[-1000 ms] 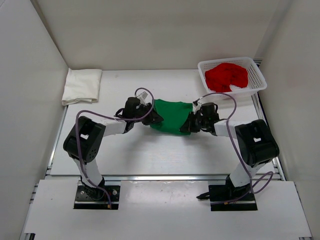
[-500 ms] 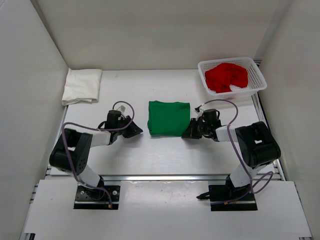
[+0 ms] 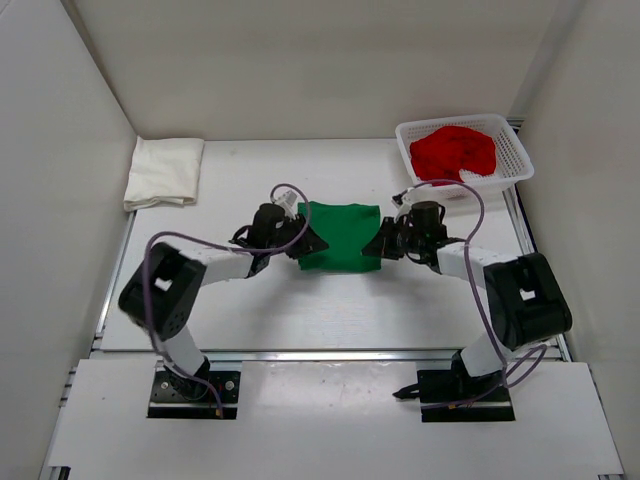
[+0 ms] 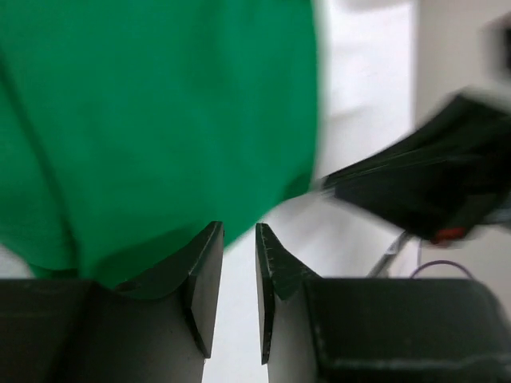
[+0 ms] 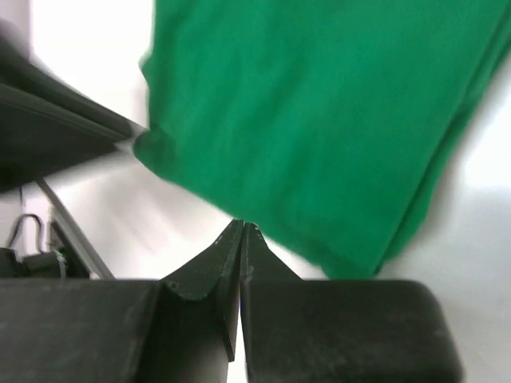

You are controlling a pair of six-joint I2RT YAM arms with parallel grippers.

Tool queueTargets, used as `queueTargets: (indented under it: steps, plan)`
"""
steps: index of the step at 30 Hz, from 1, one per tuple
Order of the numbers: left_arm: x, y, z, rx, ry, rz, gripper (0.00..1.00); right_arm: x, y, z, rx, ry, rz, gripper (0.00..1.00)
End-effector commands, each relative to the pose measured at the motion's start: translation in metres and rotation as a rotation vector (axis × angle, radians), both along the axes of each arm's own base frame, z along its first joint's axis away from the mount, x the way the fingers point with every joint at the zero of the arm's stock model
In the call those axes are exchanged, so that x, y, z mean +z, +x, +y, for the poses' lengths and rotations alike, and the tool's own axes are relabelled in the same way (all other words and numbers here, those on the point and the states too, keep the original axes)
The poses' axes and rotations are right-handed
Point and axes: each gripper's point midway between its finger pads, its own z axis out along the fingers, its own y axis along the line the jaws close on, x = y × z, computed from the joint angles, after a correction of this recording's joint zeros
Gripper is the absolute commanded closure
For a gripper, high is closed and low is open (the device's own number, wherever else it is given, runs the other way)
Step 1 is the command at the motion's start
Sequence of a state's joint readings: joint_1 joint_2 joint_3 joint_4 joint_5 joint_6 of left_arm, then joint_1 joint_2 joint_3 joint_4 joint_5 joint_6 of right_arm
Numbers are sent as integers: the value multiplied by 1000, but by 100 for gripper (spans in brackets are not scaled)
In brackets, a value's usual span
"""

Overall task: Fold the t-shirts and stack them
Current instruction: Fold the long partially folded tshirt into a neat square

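The bright green t-shirt [image 3: 340,233] is lying folded into a rough rectangle in the middle of the worktop [image 3: 330,300], flat and on its own. The 2 arms are reaching in from either side of it.

The left gripper [image 3: 310,243] is sitting at the shirt's 8 o'clock edge, pointing toward 3 o'clock. In the left wrist view its fingers [image 4: 204,271] are standing only slightly apart, with bare worktop showing through the narrow gap and no cloth between them. The tip of 1 finger is lying just at the green hem.

The right gripper [image 3: 374,246] is sitting at the shirt's 4 o'clock edge, pointing toward 9 o'clock. Its fingers [image 5: 215,259] are pressing fully together and are holding nothing, their tips just meeting the near edge of the green cloth.

The cream-white t-shirt [image 3: 165,170] is lying folded at 10 o'clock from the green one, well apart, in the far left corner. The red t-shirt [image 3: 455,150] is lying bunched up inside the white mesh basket [image 3: 520,160] at 2 o'clock, in the far right corner.
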State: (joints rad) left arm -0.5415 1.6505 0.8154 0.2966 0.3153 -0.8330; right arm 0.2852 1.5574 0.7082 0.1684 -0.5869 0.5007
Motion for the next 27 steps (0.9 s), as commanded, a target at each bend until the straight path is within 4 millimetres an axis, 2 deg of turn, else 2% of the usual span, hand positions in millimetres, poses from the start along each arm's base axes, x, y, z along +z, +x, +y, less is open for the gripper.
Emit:
queueTargets:
  steps: [1,4,5,6,7,8,9,11,12,14,17,19,22,23,25,27]
  plan:
    - [-34,-14,-8,-47,-31,97,66,13,36,-2,-25,56,-50,100]
    - [-60,-21,0,-33,9,133,68,21,79,-1,-40,88,-59,100]
    - [-67,-23,6,-21,16,140,68,13,82,2,-37,85,-31,100]
    - [-77,-30,9,-23,26,158,67,23,99,1,-49,80,-77,100]
    - [-78,-30,10,-24,25,160,67,16,109,6,-60,66,-64,100]
    - [-77,-32,12,-20,16,161,67,1,110,6,-57,56,-16,100]
    - [-79,-34,14,-20,18,171,67,5,121,8,-58,51,-32,99]
    - [-81,-42,17,-17,14,178,67,-18,129,8,-73,23,17,100]
    - [-80,-44,16,-18,7,178,67,-22,131,8,-79,16,20,100]
    - [-71,-49,16,-26,-10,159,67,-43,130,-1,-132,-19,60,100]
    - [-52,-43,23,5,-36,122,66,-49,128,-14,-181,-75,45,99]
    - [-35,-29,24,24,-47,92,64,-45,127,-18,-201,-100,29,100]
    - [11,12,8,46,-56,-16,61,-42,122,-15,-178,-109,16,99]
    - [8,17,4,41,-54,-3,61,-39,121,-10,-170,-98,20,100]
    - [7,51,-6,57,-57,-10,62,-43,115,-6,-141,-88,26,100]
    - [-2,78,-3,96,-38,-10,63,-40,112,-3,-130,-68,25,100]
